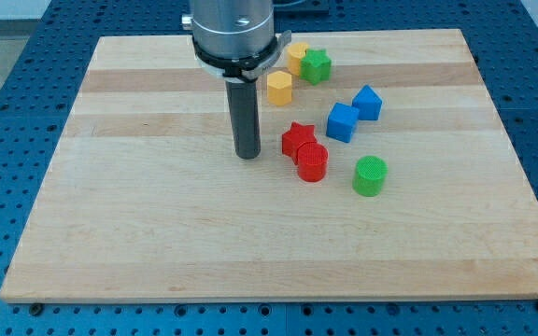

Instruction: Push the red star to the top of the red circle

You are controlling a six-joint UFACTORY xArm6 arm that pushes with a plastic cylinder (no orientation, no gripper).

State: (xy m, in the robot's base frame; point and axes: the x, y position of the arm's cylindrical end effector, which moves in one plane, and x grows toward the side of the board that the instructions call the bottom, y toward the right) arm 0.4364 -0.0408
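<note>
The red star (298, 138) lies flat at the center of the frame, touching the red circle (312, 162) at its upper left; one point faces the top. My tip (247, 154), a plain rod holding nothing, stands just left of the star on the counter (157, 233).

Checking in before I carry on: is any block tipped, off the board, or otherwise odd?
Nothing stands out. All blocks sit flat on the board. The red star already touches the red circle on its top-left side; my tip stands left of the star.
</note>
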